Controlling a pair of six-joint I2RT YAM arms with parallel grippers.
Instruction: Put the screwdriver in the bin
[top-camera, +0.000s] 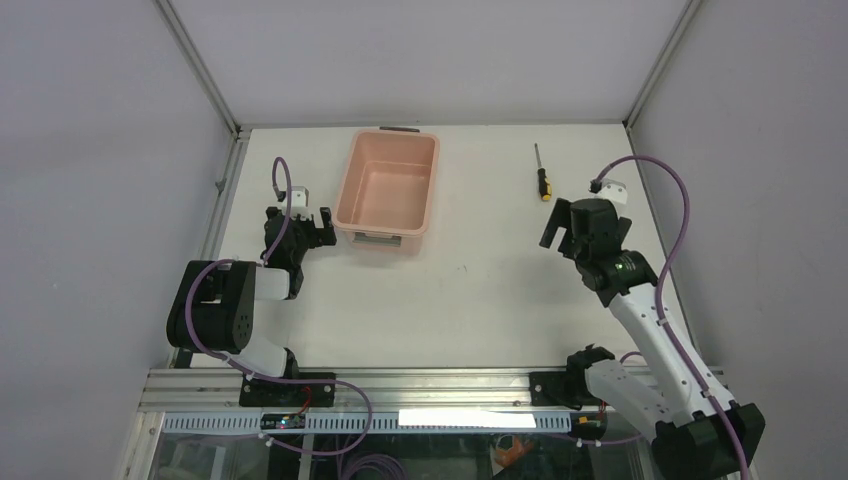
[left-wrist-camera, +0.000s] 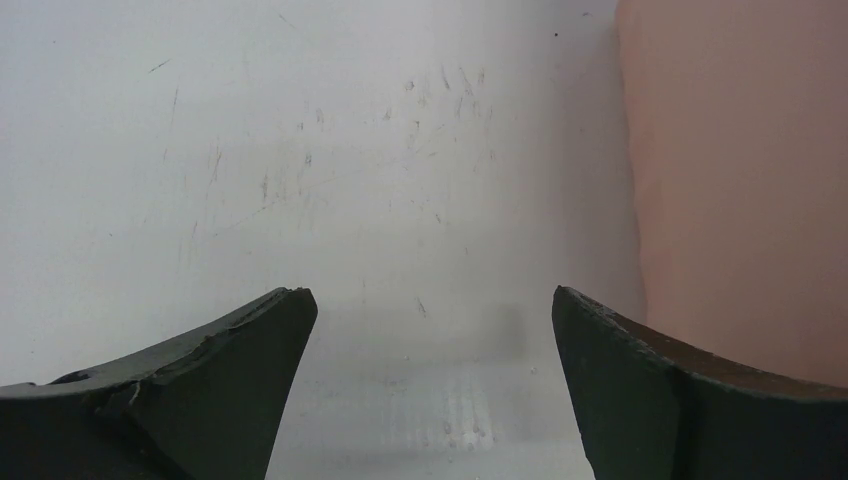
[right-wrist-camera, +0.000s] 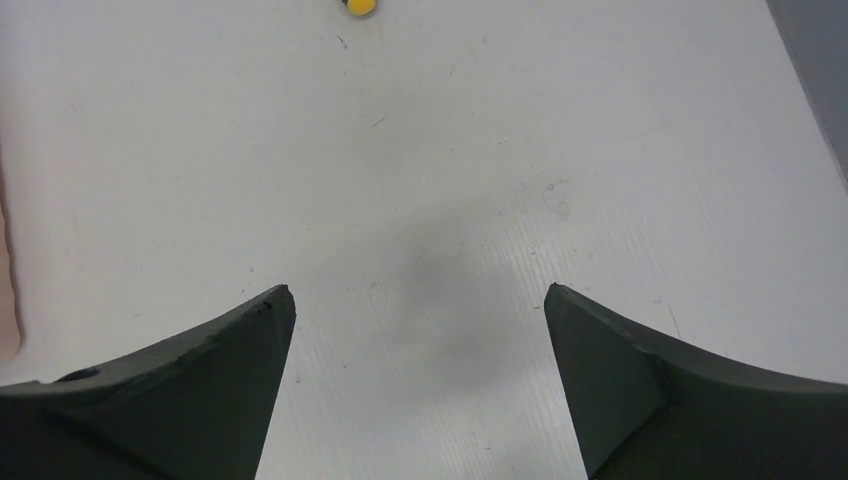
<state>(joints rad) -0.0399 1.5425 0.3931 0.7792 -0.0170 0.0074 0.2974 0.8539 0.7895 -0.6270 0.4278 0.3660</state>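
Note:
The screwdriver (top-camera: 542, 173) lies flat on the white table at the back right, its yellow-orange handle end toward me. Only that yellow end (right-wrist-camera: 360, 5) shows at the top edge of the right wrist view. The pale pink bin (top-camera: 388, 190) stands empty at the back centre; its side wall (left-wrist-camera: 740, 180) fills the right of the left wrist view. My right gripper (top-camera: 561, 236) is open and empty, a short way in front of the screwdriver. My left gripper (top-camera: 311, 225) is open and empty, just left of the bin's near corner.
Grey walls and metal frame rails (top-camera: 200, 70) close in the table on three sides. The arm bases and purple cables (top-camera: 680, 230) sit at the near edge.

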